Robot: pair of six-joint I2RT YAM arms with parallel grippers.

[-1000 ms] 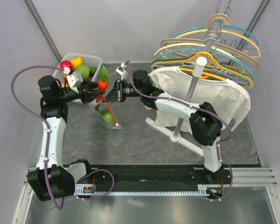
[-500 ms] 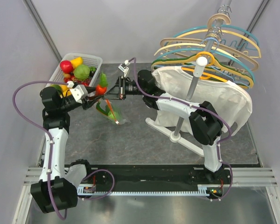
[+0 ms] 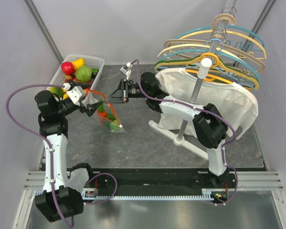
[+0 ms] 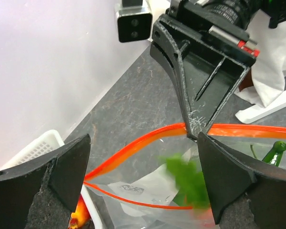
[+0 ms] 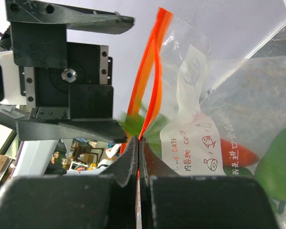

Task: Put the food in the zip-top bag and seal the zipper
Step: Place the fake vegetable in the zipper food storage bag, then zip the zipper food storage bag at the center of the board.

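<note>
The zip-top bag (image 3: 110, 119) hangs off the table from my right gripper (image 3: 106, 99), which is shut on its zipper (image 3: 98, 94). In the right wrist view that gripper (image 5: 139, 144) pinches the orange zipper (image 5: 150, 71); a red piece (image 5: 238, 152) and green food (image 5: 276, 167) lie inside the bag (image 5: 219, 90). My left gripper (image 3: 91, 107) stands open at the bag's mouth. In the left wrist view its fingers (image 4: 64, 164) straddle the gaping zipper (image 4: 128, 145), and a blurred green piece (image 4: 188, 181) is dropping inside. More food (image 3: 84, 73) fills the basket.
The white lattice basket (image 3: 94, 60) sits at the back left, just behind the left gripper. A rack of coloured hangers (image 3: 214, 45) with a white cloth (image 3: 219, 102) stands at the right, its base (image 3: 177, 139) on the grey table. Walls close in on both sides.
My left gripper has opened and let go of a red piece with a green top, which falls into the bag. The left arm has drawn back to the left. The right gripper keeps its grip.
</note>
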